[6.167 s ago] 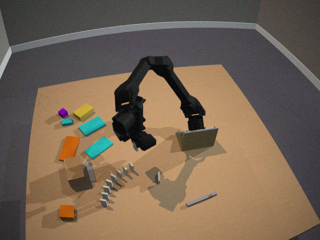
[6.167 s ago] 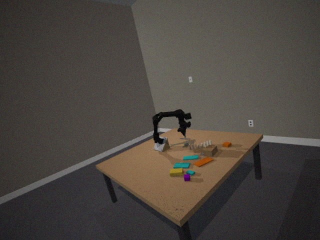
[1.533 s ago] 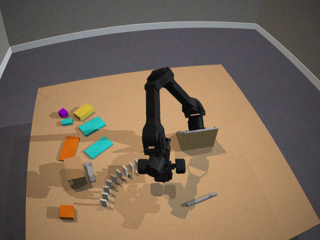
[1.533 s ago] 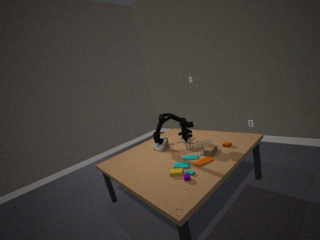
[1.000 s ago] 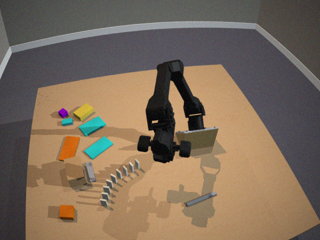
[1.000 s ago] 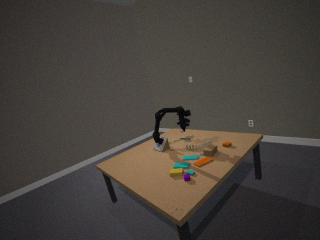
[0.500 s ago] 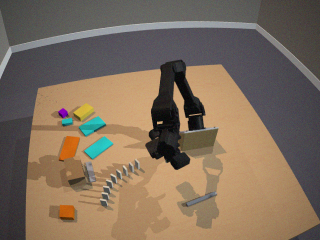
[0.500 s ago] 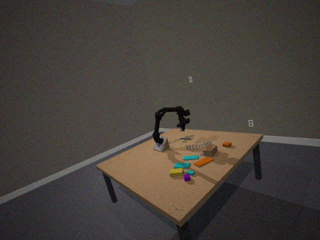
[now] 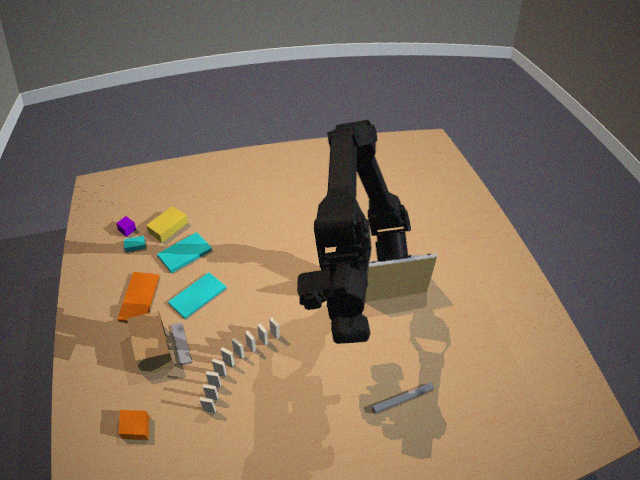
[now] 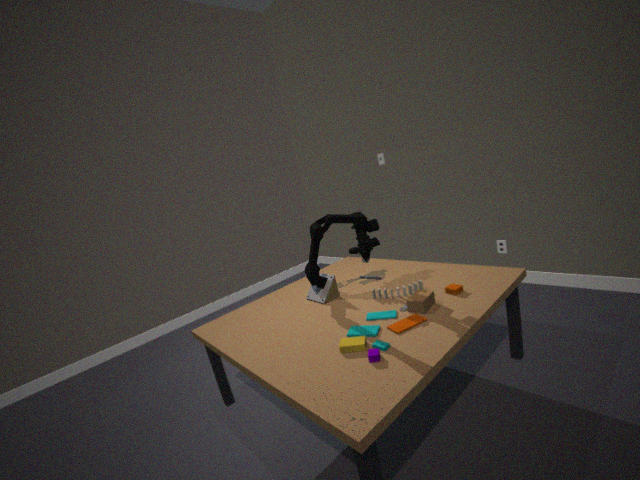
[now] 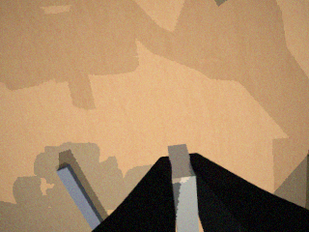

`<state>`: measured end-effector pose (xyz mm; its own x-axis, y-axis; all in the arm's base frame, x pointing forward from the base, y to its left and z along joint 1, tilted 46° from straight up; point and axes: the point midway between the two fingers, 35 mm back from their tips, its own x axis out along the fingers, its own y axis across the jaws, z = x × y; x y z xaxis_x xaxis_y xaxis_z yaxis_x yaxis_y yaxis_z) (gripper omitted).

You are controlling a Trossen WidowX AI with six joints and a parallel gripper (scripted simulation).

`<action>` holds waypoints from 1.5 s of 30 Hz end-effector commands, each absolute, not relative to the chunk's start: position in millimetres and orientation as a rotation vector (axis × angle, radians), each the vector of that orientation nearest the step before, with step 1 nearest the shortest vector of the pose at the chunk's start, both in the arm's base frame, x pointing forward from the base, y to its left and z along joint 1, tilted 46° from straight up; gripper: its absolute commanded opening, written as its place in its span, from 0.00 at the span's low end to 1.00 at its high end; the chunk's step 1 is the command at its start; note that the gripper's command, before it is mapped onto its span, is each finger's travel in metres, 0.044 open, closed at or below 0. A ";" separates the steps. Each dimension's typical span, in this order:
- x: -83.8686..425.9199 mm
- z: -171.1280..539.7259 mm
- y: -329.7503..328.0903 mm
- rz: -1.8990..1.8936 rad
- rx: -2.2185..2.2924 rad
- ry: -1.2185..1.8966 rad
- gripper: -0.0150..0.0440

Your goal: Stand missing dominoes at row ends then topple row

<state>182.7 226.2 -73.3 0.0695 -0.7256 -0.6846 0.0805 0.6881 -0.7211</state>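
Several thin white dominoes stand upright in a curved row; the end nearest the arm has a domino [image 9: 274, 328] [image 10: 374, 293], and the far end has another domino [image 9: 207, 405] [image 10: 420, 284]. My gripper [image 10: 365, 256] [image 11: 180, 164] is shut on a grey-white domino [image 11: 187, 205], held between the fingertips and pointing down. It hangs raised above the table, to the right of the row's near end in the top view. There the arm's wrist parts hide the fingertips and the held domino.
A grey bar [image 9: 403, 397] [image 10: 371, 277] [image 11: 79, 198] lies right of the row. A brown box [image 9: 147, 335] [image 10: 421, 301] and another grey bar [image 9: 180, 343] are left of it. An orange block [image 9: 134, 424] [image 10: 453, 288] is beyond its far end; flat teal, orange and yellow pieces lie farther off.
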 end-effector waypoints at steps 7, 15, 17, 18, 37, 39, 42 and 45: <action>171.1 -89.3 204.0 -0.696 -0.730 1.010 0.29; 167.1 -93.6 194.8 -0.610 -0.798 0.670 0.29; 164.9 -94.1 193.6 -0.574 -0.814 0.599 0.29; 163.8 -94.3 193.2 -0.555 -0.821 0.564 0.29; 143.9 -98.0 207.3 -0.077 -0.781 0.052 0.29; 143.9 -98.0 207.3 -0.077 -0.781 0.052 0.29; 143.9 -98.0 207.3 -0.077 -0.781 0.052 0.29; 143.9 -98.0 207.3 -0.077 -0.781 0.052 0.29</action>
